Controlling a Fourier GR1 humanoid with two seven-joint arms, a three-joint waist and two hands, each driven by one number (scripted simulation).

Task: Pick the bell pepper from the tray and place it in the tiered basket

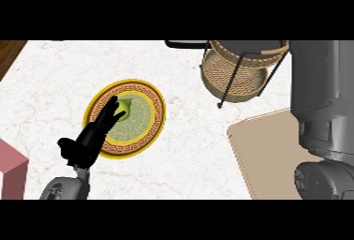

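A small green bell pepper (126,107) lies on the round tray (156,123), which has a gold patterned rim and a pale green middle. My left hand (88,139) comes in from the lower left and lies over the tray's left side. Its straight fingers (108,112) end right beside the pepper, and it is open with nothing in it. The woven tiered basket (239,70) with its black wire frame stands at the back right. On the right only a grey forearm (323,103) shows, rising close to the view, with no hand visible.
A beige cutting board (266,159) lies at the right, partly under the grey forearm. A pink block (10,171) sits at the left edge. The counter's dark wooden edge (10,52) shows at the top left.
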